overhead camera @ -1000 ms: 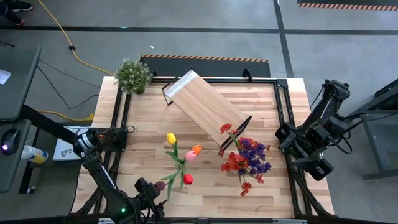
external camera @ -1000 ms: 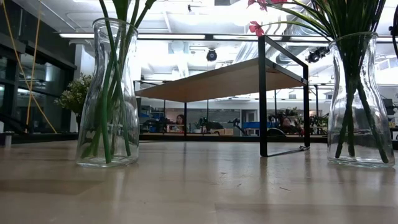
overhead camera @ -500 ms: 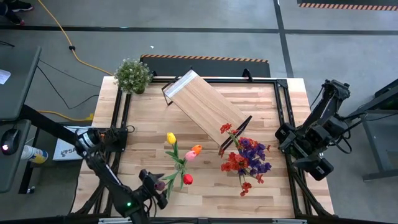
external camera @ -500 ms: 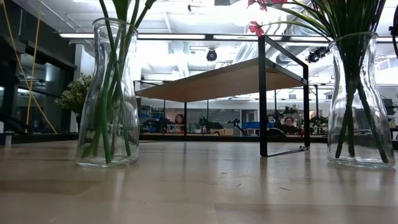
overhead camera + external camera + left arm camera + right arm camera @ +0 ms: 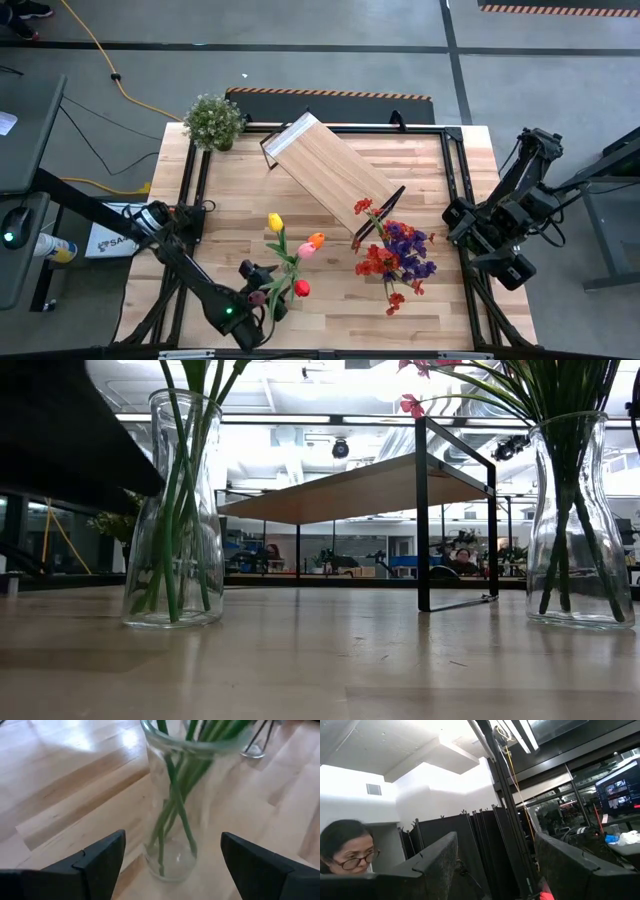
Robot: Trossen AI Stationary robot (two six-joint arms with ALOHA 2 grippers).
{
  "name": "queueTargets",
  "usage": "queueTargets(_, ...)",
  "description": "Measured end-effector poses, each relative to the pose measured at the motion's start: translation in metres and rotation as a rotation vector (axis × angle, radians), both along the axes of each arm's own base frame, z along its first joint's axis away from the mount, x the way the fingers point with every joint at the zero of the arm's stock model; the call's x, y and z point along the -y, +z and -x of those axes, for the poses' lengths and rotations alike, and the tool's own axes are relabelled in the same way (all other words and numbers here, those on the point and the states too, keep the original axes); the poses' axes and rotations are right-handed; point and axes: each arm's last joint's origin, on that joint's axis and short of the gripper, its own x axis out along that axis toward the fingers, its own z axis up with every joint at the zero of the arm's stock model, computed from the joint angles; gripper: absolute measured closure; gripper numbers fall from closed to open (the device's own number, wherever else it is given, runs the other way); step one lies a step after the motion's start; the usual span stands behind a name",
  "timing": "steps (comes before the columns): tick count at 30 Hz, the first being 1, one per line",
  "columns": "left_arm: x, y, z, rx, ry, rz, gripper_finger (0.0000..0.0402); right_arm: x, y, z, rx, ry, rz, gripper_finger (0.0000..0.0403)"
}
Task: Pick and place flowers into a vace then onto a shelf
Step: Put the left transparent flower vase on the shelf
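Two glass vases (image 5: 178,510) (image 5: 578,520) of flowers (image 5: 290,262) (image 5: 395,255), one shelf (image 5: 330,178), one potted plant (image 5: 213,121)

The high view looks straight down on the table (image 5: 420,160); the low view faces level across it. Both share the tulip vase (image 5: 176,510) at 7 o'clock, seen close from the left wrist

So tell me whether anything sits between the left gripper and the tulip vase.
Nothing visible does. The left gripper is open and faces the tulip vase directly, with only bare table between them. The right gripper waits high above the table's right side.
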Motion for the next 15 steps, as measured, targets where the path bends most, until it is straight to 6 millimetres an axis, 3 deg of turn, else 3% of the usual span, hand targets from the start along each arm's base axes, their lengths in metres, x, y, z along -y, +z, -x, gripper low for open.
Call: queueTargets(15, -0.0073, 0.002, -0.0072, 0.062, 0.031, -0.058, 0.0043, 0.0013, -0.0005, -0.0008, -0.024, -0.046, -0.012, 0.0148)
